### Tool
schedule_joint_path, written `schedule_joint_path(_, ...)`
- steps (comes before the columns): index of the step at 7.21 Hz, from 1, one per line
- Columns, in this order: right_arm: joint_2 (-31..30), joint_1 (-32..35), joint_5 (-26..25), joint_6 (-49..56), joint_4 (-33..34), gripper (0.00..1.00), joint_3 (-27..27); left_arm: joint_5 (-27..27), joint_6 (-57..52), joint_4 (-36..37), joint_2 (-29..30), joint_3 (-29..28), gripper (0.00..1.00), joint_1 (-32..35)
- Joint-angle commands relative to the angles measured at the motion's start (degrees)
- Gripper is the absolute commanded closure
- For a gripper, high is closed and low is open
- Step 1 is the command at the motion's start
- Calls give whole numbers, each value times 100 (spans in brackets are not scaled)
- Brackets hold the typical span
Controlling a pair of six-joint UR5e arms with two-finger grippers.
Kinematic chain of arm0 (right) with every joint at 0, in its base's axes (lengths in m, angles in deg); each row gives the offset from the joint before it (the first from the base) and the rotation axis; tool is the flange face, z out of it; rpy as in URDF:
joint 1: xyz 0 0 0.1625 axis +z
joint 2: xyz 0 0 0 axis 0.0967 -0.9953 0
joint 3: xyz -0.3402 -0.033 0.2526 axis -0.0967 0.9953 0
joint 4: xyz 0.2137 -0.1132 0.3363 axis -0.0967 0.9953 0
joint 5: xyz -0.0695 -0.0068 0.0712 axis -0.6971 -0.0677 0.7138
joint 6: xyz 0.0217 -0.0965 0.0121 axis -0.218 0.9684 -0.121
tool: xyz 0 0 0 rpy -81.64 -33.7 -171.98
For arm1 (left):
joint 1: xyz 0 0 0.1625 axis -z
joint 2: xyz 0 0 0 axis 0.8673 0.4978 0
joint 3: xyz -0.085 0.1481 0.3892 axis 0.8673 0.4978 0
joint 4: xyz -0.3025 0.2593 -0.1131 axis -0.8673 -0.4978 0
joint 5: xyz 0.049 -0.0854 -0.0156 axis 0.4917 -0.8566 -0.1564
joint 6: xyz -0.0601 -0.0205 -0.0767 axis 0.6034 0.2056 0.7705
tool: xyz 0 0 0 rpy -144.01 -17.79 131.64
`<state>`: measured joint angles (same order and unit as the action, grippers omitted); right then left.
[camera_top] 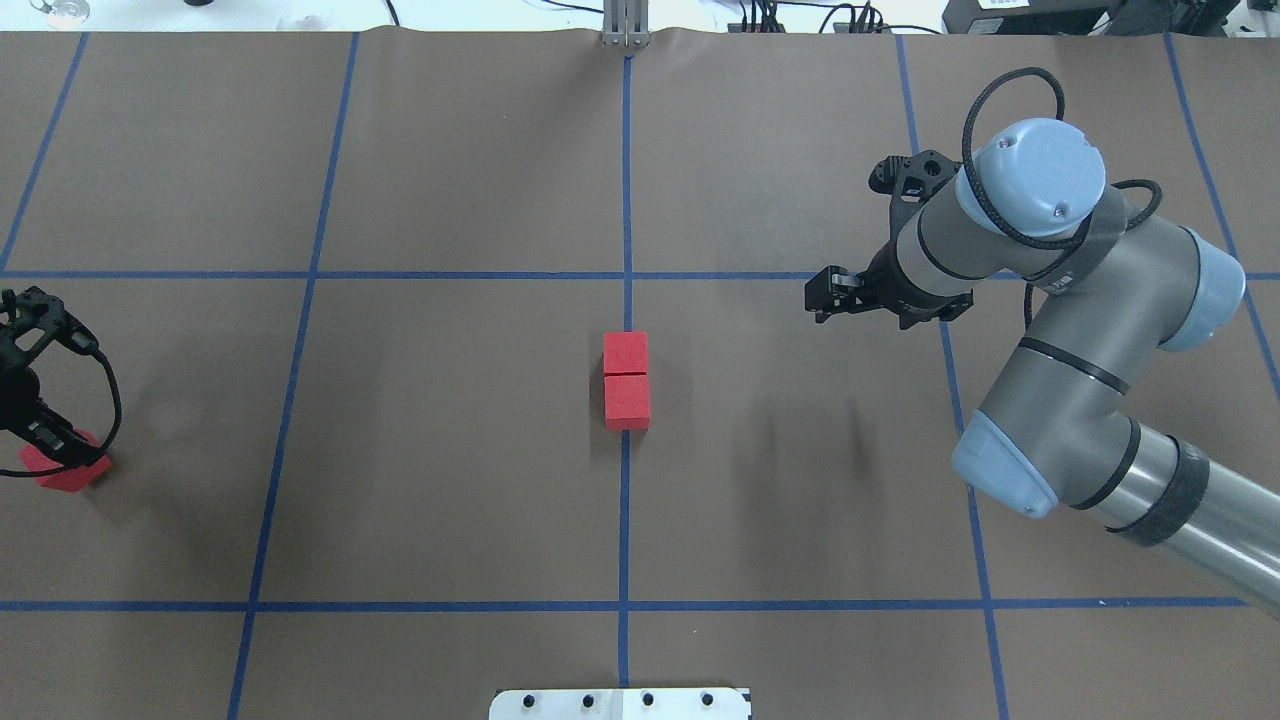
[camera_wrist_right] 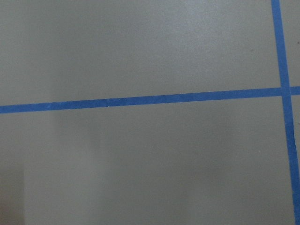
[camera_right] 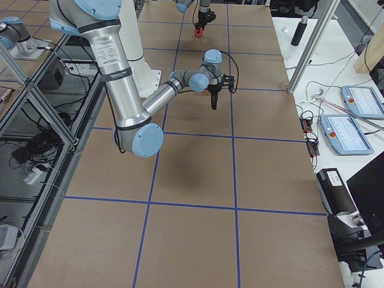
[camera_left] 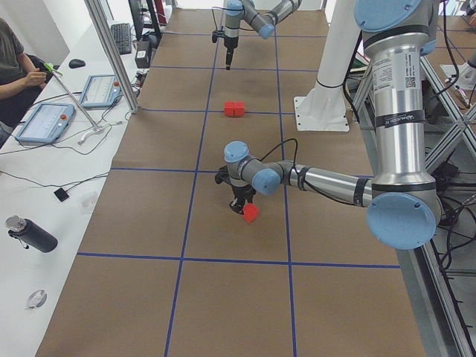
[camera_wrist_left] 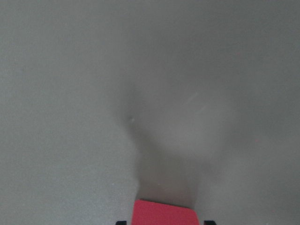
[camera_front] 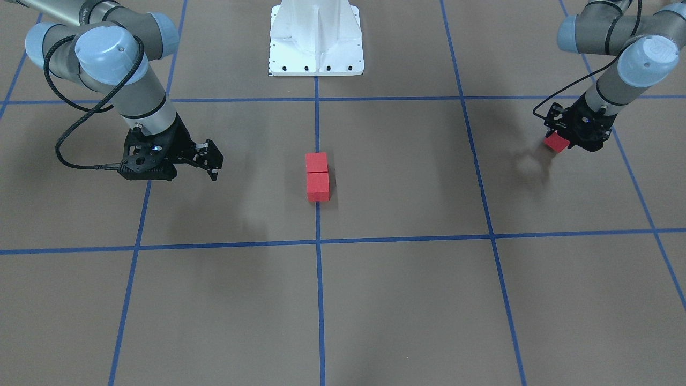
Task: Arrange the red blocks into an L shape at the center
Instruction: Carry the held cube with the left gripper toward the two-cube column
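a red block (camera_front: 317, 162) touches a second red block (camera_front: 318, 186) on the central tape line (camera_front: 320, 300). well off that line, the left gripper (camera_front: 560, 139) clamps a third red block (camera_front: 555, 143); the right gripper (camera_front: 213, 166) hovers opposite, gap unclear.

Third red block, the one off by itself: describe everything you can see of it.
The lone red block is a small, plain, matte cube. The left claw is shut on it and holds it tilted, a little above the brown surface. It hangs far out on the robot's left, apart from the centre pair.
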<state>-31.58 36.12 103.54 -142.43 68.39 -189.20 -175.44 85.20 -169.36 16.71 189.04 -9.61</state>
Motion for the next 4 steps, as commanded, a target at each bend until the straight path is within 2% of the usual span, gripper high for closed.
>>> schedule_joint_path(1,-16,8,24,0,0,0,-34,7,1162,1305,685,590,100,0)
schedule_joint_path(3,-60,43,68,35,0,0,-86,-124,3681,1660,1354,619,100,-17)
schedule_joint_path(4,-164,43,68,79,0,0,-191,-412,4965,1758,1609,610,100,-18)
